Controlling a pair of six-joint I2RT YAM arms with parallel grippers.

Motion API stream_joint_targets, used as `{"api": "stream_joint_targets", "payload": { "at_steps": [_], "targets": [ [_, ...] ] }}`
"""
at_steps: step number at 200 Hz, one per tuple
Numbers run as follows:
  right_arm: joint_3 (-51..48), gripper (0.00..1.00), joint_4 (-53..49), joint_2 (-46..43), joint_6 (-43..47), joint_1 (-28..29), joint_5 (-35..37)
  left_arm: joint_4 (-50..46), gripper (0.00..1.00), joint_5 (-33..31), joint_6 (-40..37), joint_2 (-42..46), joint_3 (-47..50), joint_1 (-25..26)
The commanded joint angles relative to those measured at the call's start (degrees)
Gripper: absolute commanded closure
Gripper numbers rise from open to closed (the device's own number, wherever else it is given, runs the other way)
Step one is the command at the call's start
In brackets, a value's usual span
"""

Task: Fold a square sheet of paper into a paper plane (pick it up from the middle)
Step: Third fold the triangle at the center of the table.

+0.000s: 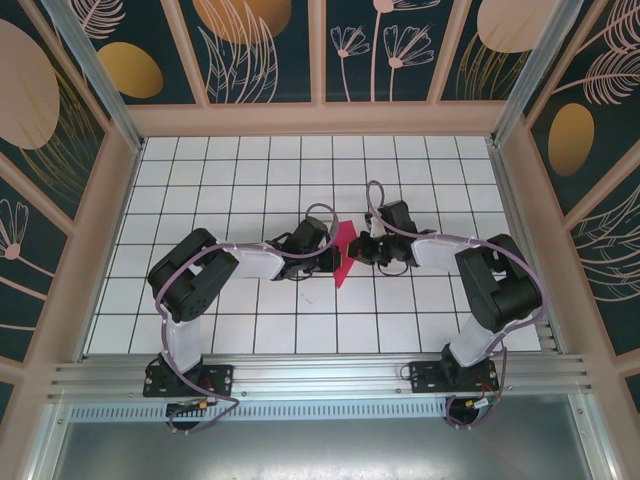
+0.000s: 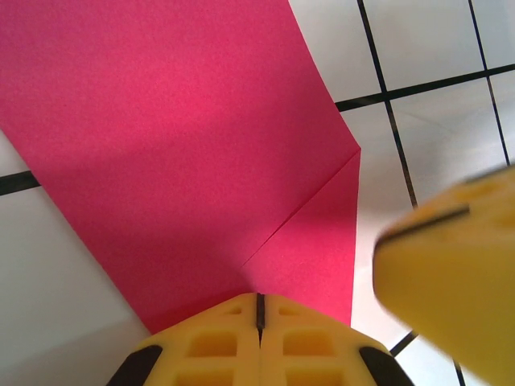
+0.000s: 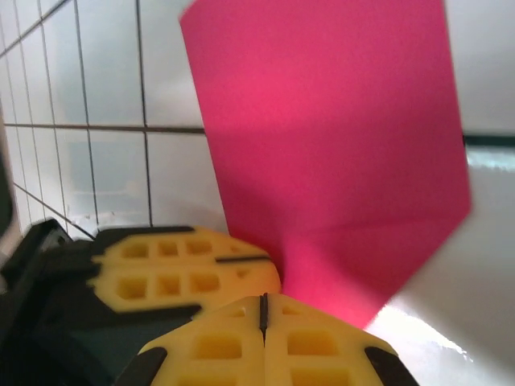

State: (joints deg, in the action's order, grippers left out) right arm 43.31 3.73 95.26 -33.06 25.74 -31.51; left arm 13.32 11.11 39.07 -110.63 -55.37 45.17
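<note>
Yellow fingers [image 2: 209, 346] of the left gripper [image 1: 326, 260] are pressed flat together in my left wrist view, with just a thin dark seam between them. The edge of the sheet of paper [image 1: 343, 250] runs right up to their tips. I cannot tell whether it is pinched or merely touched, because the fingers hide the contact.

The magenta-red sheet sits near the middle of the white gridded table [image 1: 250, 180], well away from all four edges, between the two grippers. From above it reads as a slim, pointed shape, with both gripper bodies overlapping its sides. The left wrist camera shows one diagonal fold line crossing it; its top is cut off there.

The right gripper [image 1: 362, 248] is just beside the sheet's right side. Its fingers [image 3: 314, 346] are likewise closed tight, and the paper's lower corner disappears behind them, so I cannot make out any hold. In the left wrist view one of its fingers is a yellow blur at the right edge.
</note>
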Motion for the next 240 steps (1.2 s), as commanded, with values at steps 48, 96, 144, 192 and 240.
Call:
{"api": "stream_joint_targets", "payload": {
  "at_steps": [48,96,144,192,240],
  "targets": [
    [-3.68,0.99,3.87,3.55,-2.79,0.92,0.64,-2.69,1.0,-0.81,-0.83,0.02,1.5,0.12],
    [-6.38,0.98,5.21,-3.72,-4.02,2.85,-1.61,-2.16,1.0,-0.96,-0.31,0.33,2.02,0.13],
    [-11.6,0.98,12.8,-3.61,-9.14,4.67,-3.4,-1.88,1.0,-0.49,-0.09,0.37,1.84,0.1],
    [-11.34,0.99,10.47,0.18,-7.59,4.77,-1.41,-2.49,1.0,-0.03,-0.3,0.1,1.38,0.18],
    [-10.42,0.98,8.49,-5.74,-7.49,6.12,-2.27,-1.71,1.0,-0.3,0.28,0.44,2.13,0.15]
  ]
}}
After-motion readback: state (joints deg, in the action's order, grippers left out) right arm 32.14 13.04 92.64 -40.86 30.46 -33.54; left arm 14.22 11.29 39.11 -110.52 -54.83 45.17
